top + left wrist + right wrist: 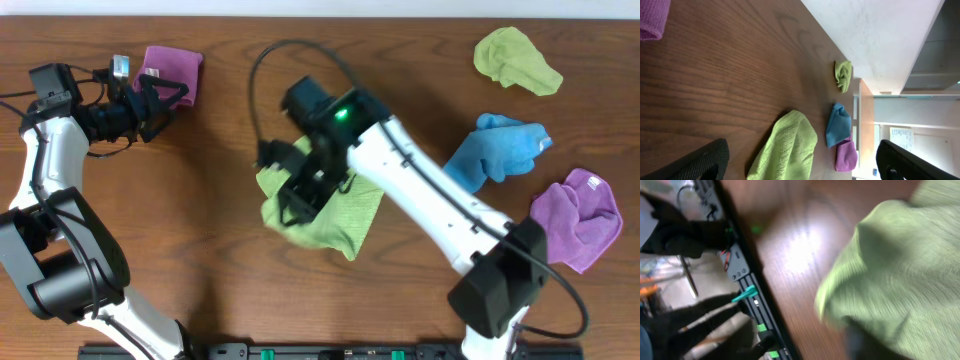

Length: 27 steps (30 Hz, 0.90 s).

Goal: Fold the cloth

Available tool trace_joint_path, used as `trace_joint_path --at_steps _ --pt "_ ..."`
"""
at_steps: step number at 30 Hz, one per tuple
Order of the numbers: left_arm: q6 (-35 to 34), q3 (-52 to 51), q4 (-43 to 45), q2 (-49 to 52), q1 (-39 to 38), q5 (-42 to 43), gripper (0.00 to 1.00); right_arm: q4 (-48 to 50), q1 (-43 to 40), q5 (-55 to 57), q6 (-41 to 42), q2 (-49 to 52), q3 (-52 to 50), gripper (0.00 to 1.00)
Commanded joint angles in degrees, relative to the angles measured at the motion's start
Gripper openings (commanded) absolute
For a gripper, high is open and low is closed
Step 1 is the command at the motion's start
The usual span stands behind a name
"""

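A lime-green cloth (345,215) lies rumpled at the middle of the wooden table. It also shows in the left wrist view (790,145) and, blurred, in the right wrist view (900,265). My right gripper (298,200) is over the cloth's left edge. In the right wrist view its dark finger (860,340) sits under a raised fold, and the gripper is opening. My left gripper (165,100) is open and empty at the far left, beside a folded purple cloth (172,70).
A crumpled light-green cloth (515,60), a blue cloth (500,150) and a purple cloth (578,215) lie at the right. A black rail (330,352) runs along the table's front edge. A black cable (262,60) loops above the right arm.
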Motion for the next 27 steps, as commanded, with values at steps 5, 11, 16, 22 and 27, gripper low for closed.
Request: trace_joint_path --at_steps 5,11,16,22,27 --pt "0.5 0.2 0.1 -1.1 0.2 0.7 0.95 0.8 2.8 7.8 5.6 -0.1 0.3 0.72" --pt "0.6 0.2 -1.4 -1.1 0.3 0.7 0.95 -0.4 -2.4 11.7 11.7 -0.1 0.3 0.77" --pt "4.6 0.2 -6.3 -1.7 1.4 1.1 0.95 -1.4 -7.0 11.7 12.7 -0.3 0.2 0.86" --pt "9.7 0.2 -16.4 -5.9 2.6 -3.2 0.95 -1.4 -9.2 11.7 12.7 -1.4 -1.4 0.93" --pt "10.4 0.2 -21.5 -12.4 2.6 -3.8 0.95 5.5 -9.9 11.4 15.0 -6.7 -9.1 0.93"
